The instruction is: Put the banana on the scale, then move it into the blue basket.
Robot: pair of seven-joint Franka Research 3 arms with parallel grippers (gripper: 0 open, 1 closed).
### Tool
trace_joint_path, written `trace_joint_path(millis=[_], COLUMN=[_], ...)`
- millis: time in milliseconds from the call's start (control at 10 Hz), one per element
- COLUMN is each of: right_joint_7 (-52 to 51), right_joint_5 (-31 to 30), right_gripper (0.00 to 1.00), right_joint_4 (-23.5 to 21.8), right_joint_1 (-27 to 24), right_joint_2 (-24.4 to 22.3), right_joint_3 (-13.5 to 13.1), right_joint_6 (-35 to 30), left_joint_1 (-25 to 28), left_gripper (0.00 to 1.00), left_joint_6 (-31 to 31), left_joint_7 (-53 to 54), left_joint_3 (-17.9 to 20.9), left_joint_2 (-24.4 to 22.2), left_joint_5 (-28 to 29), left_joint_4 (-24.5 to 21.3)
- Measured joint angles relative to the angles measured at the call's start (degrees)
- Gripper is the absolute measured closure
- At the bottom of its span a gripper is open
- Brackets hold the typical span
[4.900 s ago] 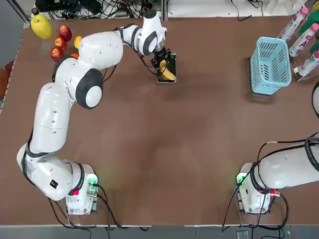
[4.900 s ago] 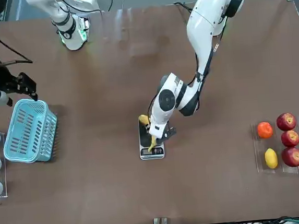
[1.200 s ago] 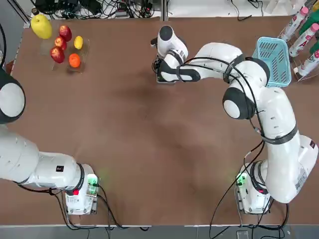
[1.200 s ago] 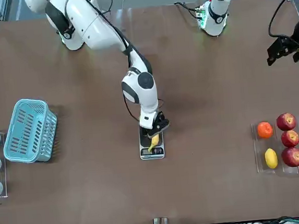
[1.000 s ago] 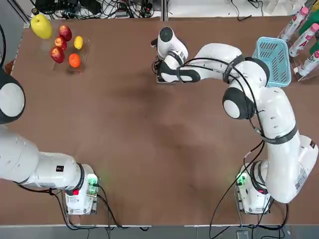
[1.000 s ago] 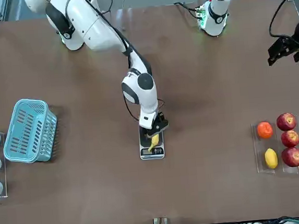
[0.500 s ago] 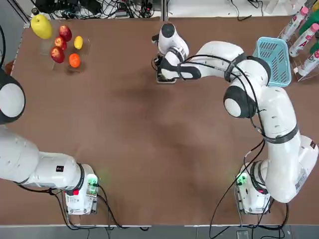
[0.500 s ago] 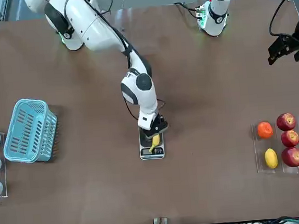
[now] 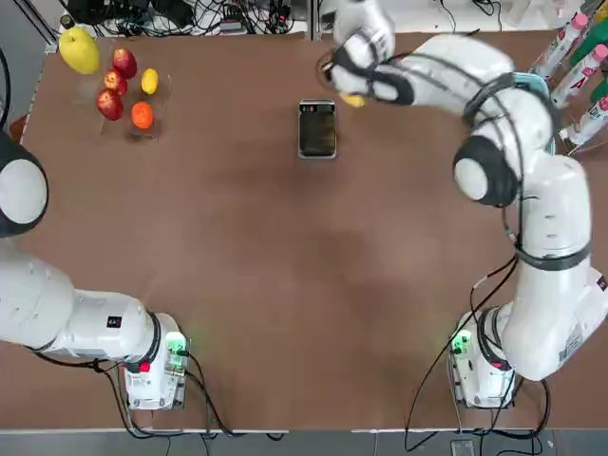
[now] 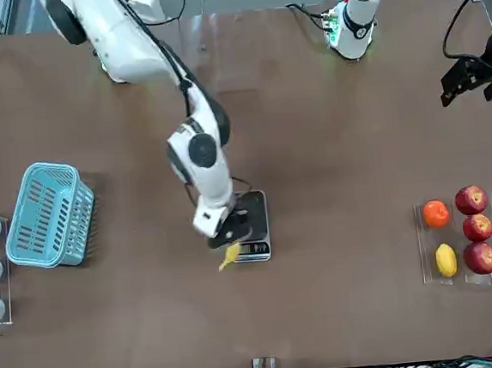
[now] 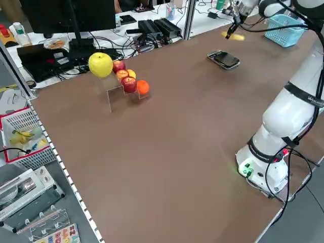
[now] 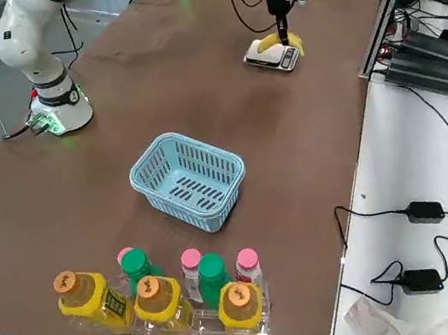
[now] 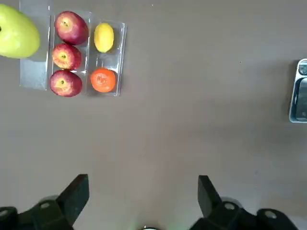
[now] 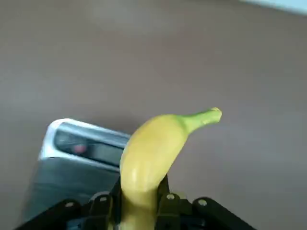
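Note:
My right gripper [image 10: 225, 235] is shut on the banana [image 10: 228, 256], a small curved yellow fruit that hangs in the air just off the scale's edge on the basket side. In the right wrist view the banana [image 14: 148, 153] rises between the fingers with its stem tip pointing away, and the scale [image 14: 76, 158] lies below it. The scale [image 9: 317, 128] has a dark top with nothing on it. The light blue basket [image 10: 49, 214] stands far off on the robot's right, and nothing shows inside the basket [image 12: 189, 178]. My left gripper [image 13: 141, 191] hovers open high over the table's left side.
A clear tray [image 13: 112, 60] with red apples, a lemon and an orange sits at the far left, a large yellow fruit [image 9: 79, 49] beside it. Bottles [image 12: 156, 297] stand in a rack past the basket. Cables and power bricks lie beyond the far table edge.
The right gripper closed on the banana, lifted it off the scale and carried it a short way toward the basket side. The left arm stayed put.

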Motion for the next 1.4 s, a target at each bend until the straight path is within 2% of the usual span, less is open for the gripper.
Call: trace_joint_path(millis=[100, 300, 500, 700, 1000, 1400], right_joint_7=[-5.1, -15.8, -25.8, -31.4, -33.3, -42.0], right_joint_5=[0.1, 1.5, 4.1, 4.5, 4.4, 4.5], right_gripper=[0.71, 0.73, 0.73, 0.73, 0.73, 0.73], right_joint_4=[-5.2, -13.9, -17.6, -22.0, -28.5, -39.9], right_joint_1=[-5.4, -14.9, -22.3, -29.4, -37.0, -48.1], right_joint_2=[-6.1, -18.4, -26.6, -30.4, -32.6, -32.1], right_joint_3=[0.0, 0.1, 0.2, 0.2, -0.5, -1.6], right_joint_6=[-1.1, -8.0, -15.3, -16.4, -14.8, -0.3], left_joint_1=[0.1, 0.2, 0.2, 0.1, 0.2, 0.3], left_gripper=[0.0, 0.0, 0.0, 0.0, 0.0, 0.0], left_joint_6=[0.0, 0.0, 0.0, 0.0, 0.0, 0.0], left_joint_7=[0.0, 0.0, 0.0, 0.0, 0.0, 0.0], left_joint_3=[0.0, 0.1, 0.0, -0.1, 0.0, 0.1], left_joint_2=[0.0, 0.0, 0.0, 0.0, 0.0, 0.0], left_joint_5=[0.0, 0.0, 0.0, 0.0, 0.0, 0.0], left_joint_4=[0.0, 0.1, 0.2, 0.2, 0.2, 0.2])
